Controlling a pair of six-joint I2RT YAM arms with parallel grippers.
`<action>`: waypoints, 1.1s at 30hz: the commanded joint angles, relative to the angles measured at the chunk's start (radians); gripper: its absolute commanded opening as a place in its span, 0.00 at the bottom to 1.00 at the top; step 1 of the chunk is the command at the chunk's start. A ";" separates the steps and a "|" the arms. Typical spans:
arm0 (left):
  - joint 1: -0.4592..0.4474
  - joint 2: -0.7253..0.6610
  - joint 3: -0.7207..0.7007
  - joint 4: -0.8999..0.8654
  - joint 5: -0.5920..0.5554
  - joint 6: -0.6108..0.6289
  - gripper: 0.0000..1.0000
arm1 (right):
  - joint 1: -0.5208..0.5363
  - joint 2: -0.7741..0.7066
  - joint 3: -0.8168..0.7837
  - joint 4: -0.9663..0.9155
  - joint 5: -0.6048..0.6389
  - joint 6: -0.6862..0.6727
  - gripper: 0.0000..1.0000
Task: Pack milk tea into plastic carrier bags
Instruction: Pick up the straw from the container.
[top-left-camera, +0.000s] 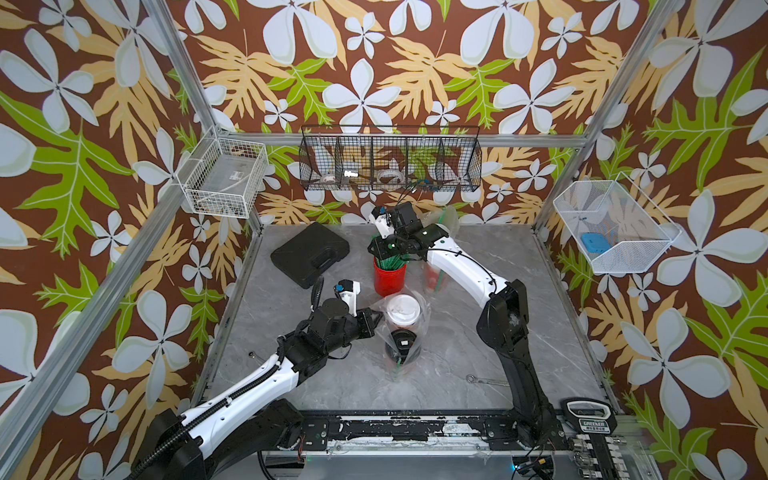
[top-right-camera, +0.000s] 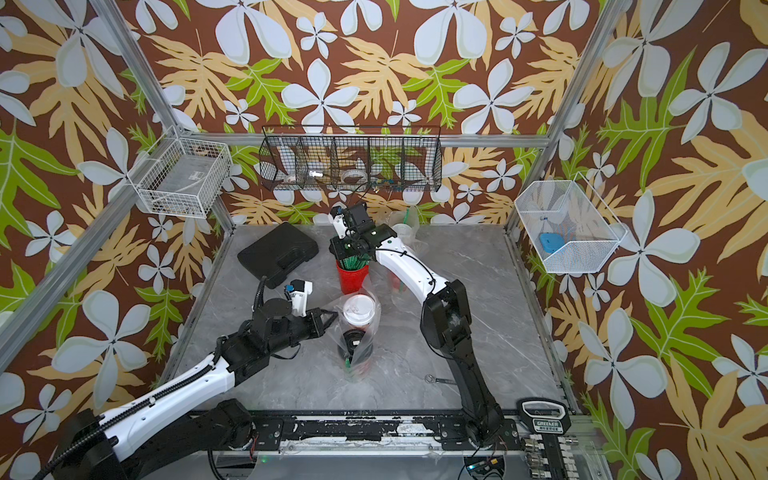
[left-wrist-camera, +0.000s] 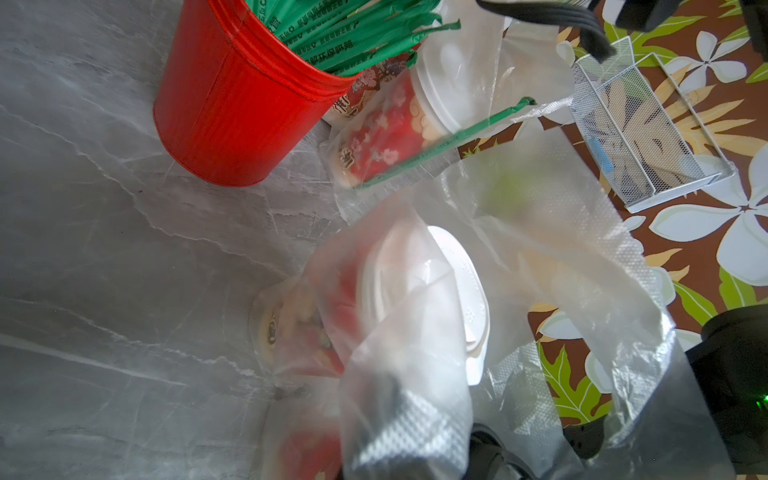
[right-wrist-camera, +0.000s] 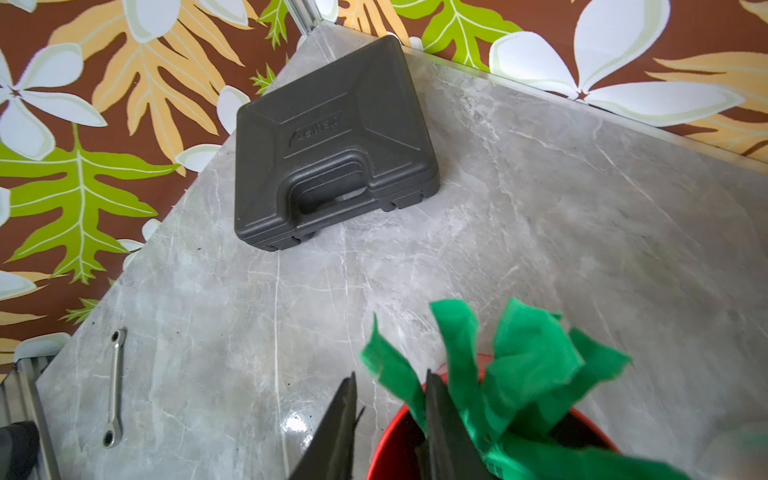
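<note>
In both top views a clear plastic carrier bag (top-left-camera: 409, 332) (top-right-camera: 365, 328) stands mid-table. It holds a white-lidded milk tea cup (top-left-camera: 402, 309) (top-right-camera: 358, 309), a black-lidded one (top-left-camera: 402, 343) and a green straw (top-left-camera: 398, 365). My left gripper (top-left-camera: 376, 320) (top-right-camera: 330, 320) is shut on the bag's edge; in the left wrist view plastic covers its jaws. A second bag (top-left-camera: 436, 276) (left-wrist-camera: 519, 137) with a cup (left-wrist-camera: 386, 137) stands behind the right arm. My right gripper (top-left-camera: 388, 249) (right-wrist-camera: 390, 376) hovers over the red pot of straws (top-left-camera: 389, 278) (right-wrist-camera: 399, 440), jaws apart around a green straw end (right-wrist-camera: 395, 374).
A black case (top-left-camera: 309, 253) (right-wrist-camera: 332, 153) lies at the back left. One wrench (top-left-camera: 484, 380) lies front right, another (right-wrist-camera: 114, 386) by the left edge. Wire baskets (top-left-camera: 390, 160) hang on the walls, and a tool rack (top-left-camera: 590, 419) sits at the front right corner.
</note>
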 joint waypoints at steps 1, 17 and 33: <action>0.000 0.002 0.004 0.012 -0.007 0.004 0.00 | 0.002 -0.009 -0.005 0.023 -0.027 -0.010 0.27; 0.000 0.001 0.004 0.012 -0.005 0.003 0.00 | 0.015 0.028 0.033 -0.003 0.005 -0.043 0.30; 0.000 -0.005 0.004 0.010 -0.008 0.005 0.00 | 0.025 -0.012 0.029 -0.049 0.090 -0.089 0.02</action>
